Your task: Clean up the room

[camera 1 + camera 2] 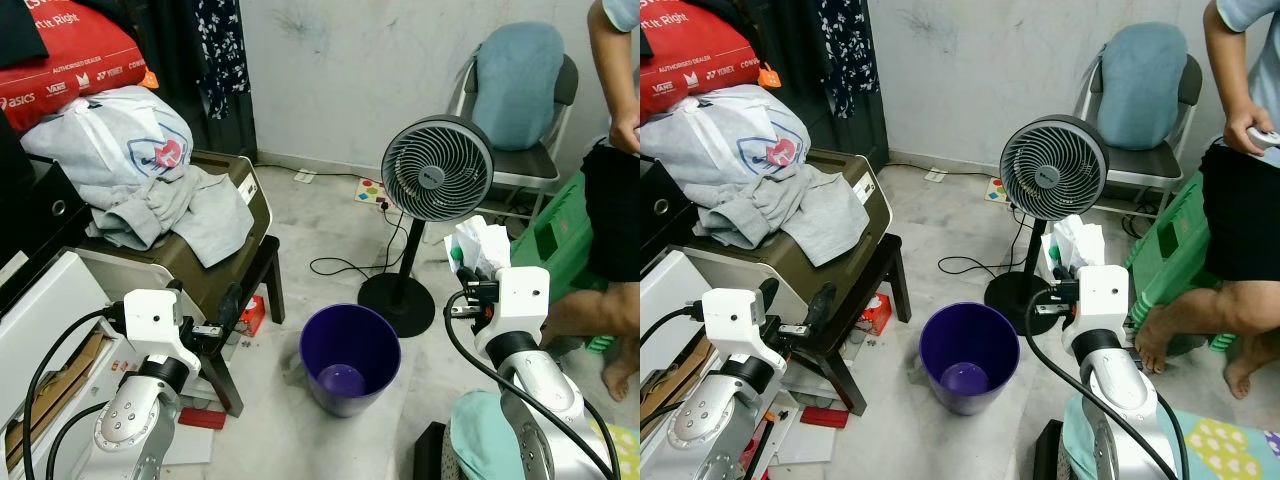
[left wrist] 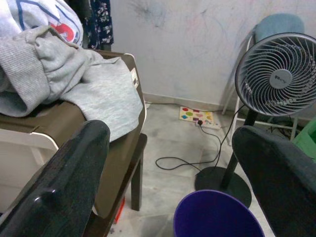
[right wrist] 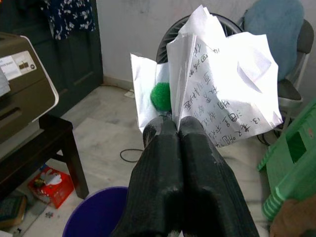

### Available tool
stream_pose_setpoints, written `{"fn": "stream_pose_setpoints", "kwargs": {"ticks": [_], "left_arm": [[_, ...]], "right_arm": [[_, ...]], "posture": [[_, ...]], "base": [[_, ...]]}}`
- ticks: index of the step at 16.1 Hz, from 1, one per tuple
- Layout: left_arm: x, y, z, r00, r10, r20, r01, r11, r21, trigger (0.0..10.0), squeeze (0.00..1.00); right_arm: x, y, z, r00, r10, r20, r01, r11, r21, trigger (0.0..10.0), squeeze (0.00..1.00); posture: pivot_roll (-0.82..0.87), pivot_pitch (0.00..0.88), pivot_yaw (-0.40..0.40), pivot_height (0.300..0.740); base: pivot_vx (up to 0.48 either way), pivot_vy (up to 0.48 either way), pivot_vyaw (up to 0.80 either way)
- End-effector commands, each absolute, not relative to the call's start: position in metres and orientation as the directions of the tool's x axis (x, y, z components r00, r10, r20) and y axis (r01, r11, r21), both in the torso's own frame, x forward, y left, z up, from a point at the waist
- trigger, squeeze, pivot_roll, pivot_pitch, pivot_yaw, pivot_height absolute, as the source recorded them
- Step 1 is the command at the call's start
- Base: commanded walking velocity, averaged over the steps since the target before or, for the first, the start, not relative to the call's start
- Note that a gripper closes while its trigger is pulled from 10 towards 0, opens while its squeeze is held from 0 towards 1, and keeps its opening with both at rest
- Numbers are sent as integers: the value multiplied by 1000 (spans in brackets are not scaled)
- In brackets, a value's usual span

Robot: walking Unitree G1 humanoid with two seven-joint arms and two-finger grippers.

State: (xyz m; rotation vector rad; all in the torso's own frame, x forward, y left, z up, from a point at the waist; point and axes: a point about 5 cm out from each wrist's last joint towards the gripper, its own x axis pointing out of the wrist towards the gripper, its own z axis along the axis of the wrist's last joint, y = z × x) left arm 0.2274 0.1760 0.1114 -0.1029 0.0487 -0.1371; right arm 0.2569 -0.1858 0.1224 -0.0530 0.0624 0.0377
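A crumpled white paper [image 3: 217,94] with handwriting, and a green fuzzy bit [image 3: 160,96] tucked against it, is pinched in my right gripper [image 3: 177,126], which is shut on it. In the left eye view that paper [image 1: 480,245] is held up to the right of and above the purple bin [image 1: 350,358]. The bin stands on the floor between my arms, and it is empty. My left gripper [image 2: 170,136] is open with nothing between its fingers. It is raised at the lower left [image 1: 230,310], beside the dark stool.
A standing fan [image 1: 437,167] with a trailing cable is right behind the bin. A storage box piled with grey clothes [image 1: 165,190] sits on the dark stool [image 1: 262,270] on the left. A person [image 1: 615,180], a green stool [image 1: 555,235] and a chair [image 1: 520,90] are on the right.
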Motion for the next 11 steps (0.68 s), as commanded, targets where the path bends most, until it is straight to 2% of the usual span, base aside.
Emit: {"fn": "stream_pose_setpoints", "kwargs": {"ticks": [1, 6, 10, 11], "left_arm": [[226, 176, 111, 989, -137, -51, 131, 986, -105, 10000, 0], [224, 177, 108, 986, -147, -77, 137, 983, -122, 10000, 0], [227, 175, 110, 986, -151, -70, 142, 982, -122, 10000, 0], [228, 176, 111, 987, -149, -67, 140, 983, -121, 10000, 0]], "right_arm": [[259, -185, 121, 997, 34, -63, -38, 998, -52, 10000, 0], [257, -184, 118, 997, 31, -76, -34, 998, -44, 10000, 0], [260, -183, 118, 996, 38, -78, -42, 998, -43, 10000, 0], [262, -182, 120, 997, 43, -69, -46, 998, -40, 10000, 0]], "posture": [[-121, 0, 5, 740], [-126, 0, 9, 740], [-125, 0, 6, 740], [-124, 0, 4, 740]], "base": [[0, 0, 0], [0, 0, 0], [0, 0, -800], [0, 0, 0]]}}
